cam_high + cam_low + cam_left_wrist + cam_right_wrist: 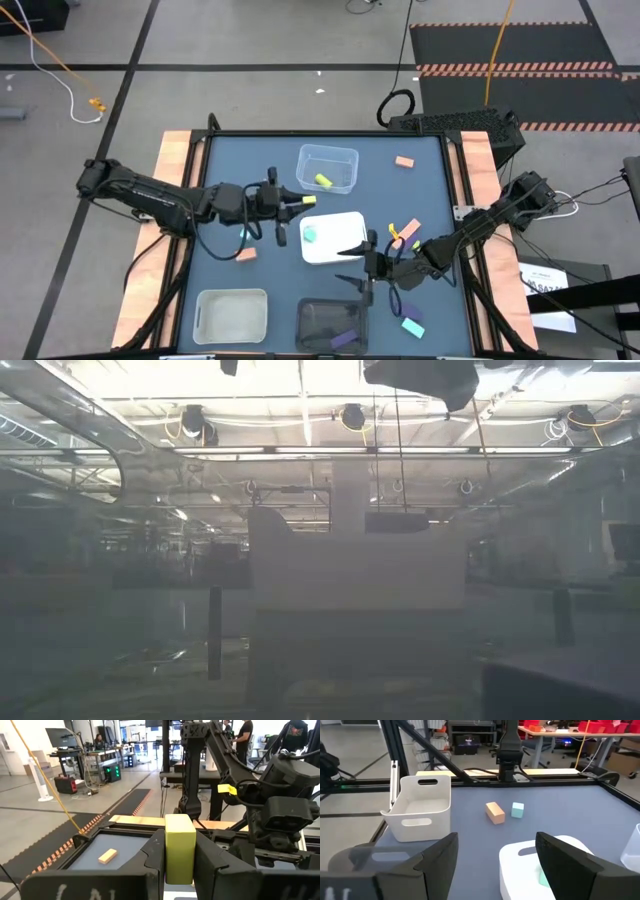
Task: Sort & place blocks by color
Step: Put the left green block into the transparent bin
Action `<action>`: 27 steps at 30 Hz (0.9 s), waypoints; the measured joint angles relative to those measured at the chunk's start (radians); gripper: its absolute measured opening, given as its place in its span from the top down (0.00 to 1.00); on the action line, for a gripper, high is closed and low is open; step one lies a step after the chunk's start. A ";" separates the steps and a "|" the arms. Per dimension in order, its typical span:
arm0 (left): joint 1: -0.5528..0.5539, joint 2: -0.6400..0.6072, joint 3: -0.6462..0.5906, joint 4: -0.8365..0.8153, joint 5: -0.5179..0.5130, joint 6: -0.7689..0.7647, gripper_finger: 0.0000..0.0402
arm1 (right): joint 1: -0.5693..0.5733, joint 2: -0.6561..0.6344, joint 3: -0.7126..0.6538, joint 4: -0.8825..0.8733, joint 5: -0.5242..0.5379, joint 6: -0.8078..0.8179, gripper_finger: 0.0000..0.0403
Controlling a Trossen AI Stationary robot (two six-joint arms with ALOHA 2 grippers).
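My left gripper (pixel 292 204) is shut on a yellow-green block (pixel 306 202) between the clear tray (pixel 345 156) and the white tray (pixel 345 222). The clear tray holds one yellow-green block (pixel 322 181), the white tray a teal block (pixel 310 235), and the black tray (pixel 318 312) a purple block (pixel 343 340). My right gripper (pixel 352 266) is open and touches nothing, between the white and black trays. Loose blocks lie flat on the table: salmon (pixel 404 161), teal (pixel 243 236), salmon (pixel 245 254), and a cluster (pixel 405 232) by the right arm. My left gripper pinches the yellow-green block (pixel 180 845) between its two fingers, one on each side face. The fingers (pixel 220 865) reach out roughly level, pointing toward the table's right side. The block's upper end (pixel 179 822) stands above the fingers, and the block looks lifted clear of the table.
An empty white bin (pixel 232 313) stands at the near left, also in the right wrist view (pixel 420 807). A purple (pixel 410 312) and a teal block (pixel 412 326) lie near the right arm. Wooden rails (pixel 175 170) border the table. Bare mat lies at the far left.
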 joint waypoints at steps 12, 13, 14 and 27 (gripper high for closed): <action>0.154 0.124 0.002 -0.001 0.002 -0.038 0.84 | -0.001 0.000 0.000 0.020 0.002 -0.054 0.36; 0.176 0.144 0.001 -0.006 0.002 -0.051 0.85 | -0.001 0.000 0.000 0.026 0.002 -0.065 0.36; 0.199 0.167 0.001 -0.004 0.002 -0.068 0.85 | -0.001 0.000 0.000 0.029 0.002 -0.074 0.36; 0.481 0.370 0.000 0.011 0.091 -0.363 0.83 | -0.001 0.000 0.000 0.015 0.165 -0.214 0.36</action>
